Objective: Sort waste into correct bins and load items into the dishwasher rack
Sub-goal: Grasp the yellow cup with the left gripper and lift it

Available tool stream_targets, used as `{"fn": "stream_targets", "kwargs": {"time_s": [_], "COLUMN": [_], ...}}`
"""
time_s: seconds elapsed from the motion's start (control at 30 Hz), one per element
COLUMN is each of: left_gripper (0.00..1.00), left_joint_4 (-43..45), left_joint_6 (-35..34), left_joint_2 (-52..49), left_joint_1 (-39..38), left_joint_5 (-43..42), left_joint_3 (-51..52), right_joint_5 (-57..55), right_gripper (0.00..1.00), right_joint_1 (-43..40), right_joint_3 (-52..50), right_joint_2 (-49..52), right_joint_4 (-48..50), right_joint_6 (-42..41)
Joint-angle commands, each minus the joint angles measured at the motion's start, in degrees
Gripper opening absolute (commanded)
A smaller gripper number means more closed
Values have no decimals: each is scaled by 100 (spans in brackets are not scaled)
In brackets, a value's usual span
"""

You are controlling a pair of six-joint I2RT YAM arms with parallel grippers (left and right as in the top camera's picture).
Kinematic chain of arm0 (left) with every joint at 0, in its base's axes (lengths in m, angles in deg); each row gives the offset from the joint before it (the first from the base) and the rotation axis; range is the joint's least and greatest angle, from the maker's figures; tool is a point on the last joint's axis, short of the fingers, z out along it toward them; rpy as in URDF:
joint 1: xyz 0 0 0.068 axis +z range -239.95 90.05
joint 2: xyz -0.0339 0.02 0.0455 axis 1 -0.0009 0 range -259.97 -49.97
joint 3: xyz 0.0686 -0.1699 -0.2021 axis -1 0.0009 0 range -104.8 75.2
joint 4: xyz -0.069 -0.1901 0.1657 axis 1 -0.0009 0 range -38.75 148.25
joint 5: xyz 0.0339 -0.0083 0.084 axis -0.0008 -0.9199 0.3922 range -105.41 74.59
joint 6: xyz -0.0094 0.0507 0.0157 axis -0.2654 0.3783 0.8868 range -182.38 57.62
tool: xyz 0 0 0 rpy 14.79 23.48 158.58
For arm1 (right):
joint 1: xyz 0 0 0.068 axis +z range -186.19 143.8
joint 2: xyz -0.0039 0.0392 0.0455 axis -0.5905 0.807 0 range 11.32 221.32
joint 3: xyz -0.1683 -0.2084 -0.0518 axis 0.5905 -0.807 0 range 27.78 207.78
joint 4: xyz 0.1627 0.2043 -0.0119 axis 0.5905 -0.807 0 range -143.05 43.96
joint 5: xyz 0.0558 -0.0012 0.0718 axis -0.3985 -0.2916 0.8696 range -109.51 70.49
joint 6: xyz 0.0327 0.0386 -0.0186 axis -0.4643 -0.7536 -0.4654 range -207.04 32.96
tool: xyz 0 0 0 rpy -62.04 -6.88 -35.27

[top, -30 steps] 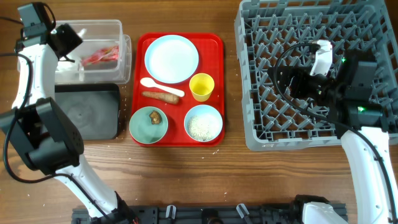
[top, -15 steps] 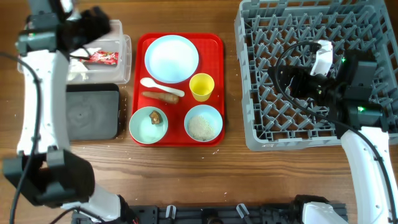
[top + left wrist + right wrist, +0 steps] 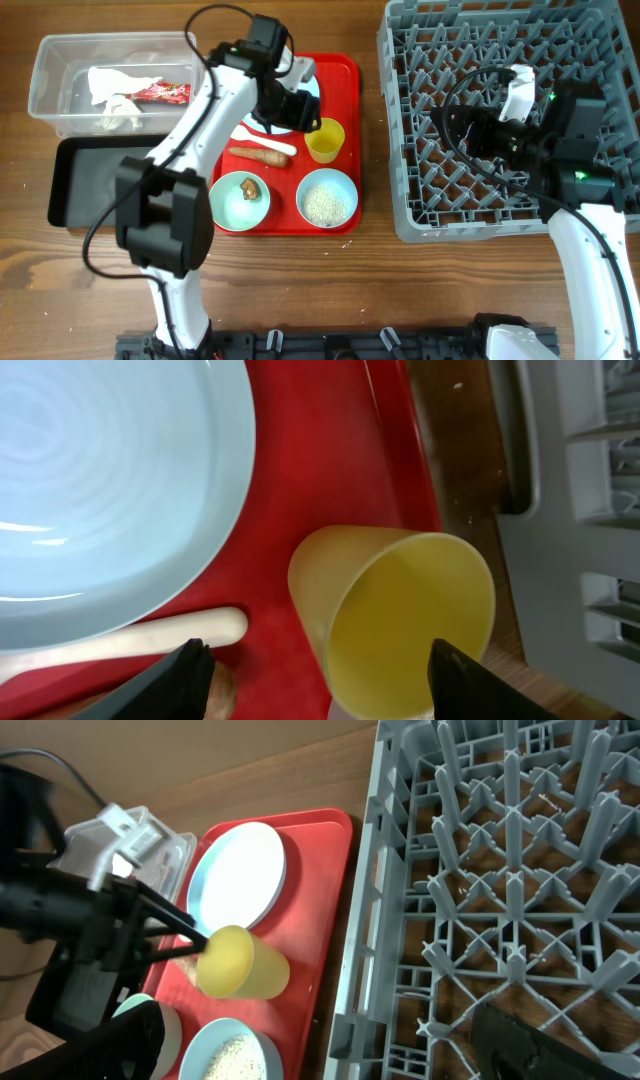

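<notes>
My left gripper (image 3: 300, 112) is open over the red tray (image 3: 342, 85), its jaws (image 3: 325, 695) at the small yellow cup (image 3: 410, 610), not closed on it. The pale plate (image 3: 100, 480), the white spoon (image 3: 130, 640) and the carrot-like root (image 3: 258, 154) lie beside it. A mint bowl (image 3: 228, 207) holds a brown lump (image 3: 249, 187). Another bowl (image 3: 327, 197) holds rice. The red wrapper (image 3: 160, 93) and tissue (image 3: 108, 85) lie in the clear tub (image 3: 45, 95). My right gripper (image 3: 470, 130) is open and empty over the grey rack (image 3: 420, 220).
The black tray (image 3: 100, 185) sits in front of the clear tub at the left. The left arm crosses over the plate and the red tray's left half. The rack's left edge (image 3: 365, 920) stands just right of the red tray.
My left arm has swung right from the clear tub to the red tray, ending at the yellow cup. The wrapper stays in the tub. The right arm has not moved.
</notes>
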Motion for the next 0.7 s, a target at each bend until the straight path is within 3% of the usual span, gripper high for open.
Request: {"fn": "stream_targets", "kwargs": {"time_s": [0.0, 0.07, 0.23, 0.3, 0.43, 0.57, 0.67], "left_gripper": [56, 46, 9, 4, 4, 4, 4], "left_joint_4": [81, 155, 308, 326, 367, 376, 367], "left_joint_6": [-70, -219, -531, -529, -549, -546, -546], "left_joint_2": [-319, -450, -560, -560, -483, -144, 11], "left_joint_1": [-57, -57, -153, -205, -98, 540, 1226], "left_joint_5": [-92, -94, -94, -94, -529, -2452, -4629], "left_joint_3": [35, 35, 35, 35, 7, -118, -118], "right_joint_5": [-35, -35, -35, -33, -31, 710, 1751], "right_gripper": [99, 99, 99, 99, 100, 99, 99], "right_joint_1": [-9, -9, -9, -9, -9, -7, 0], "right_joint_3": [127, 127, 127, 127, 127, 127, 125], "right_joint_2": [7, 7, 7, 7, 7, 7, 55], "right_joint_4": [-17, -20, -42, -59, -59, 291, 837], "right_joint_6": [-20, -17, -20, -17, -122, -446, -446]}}
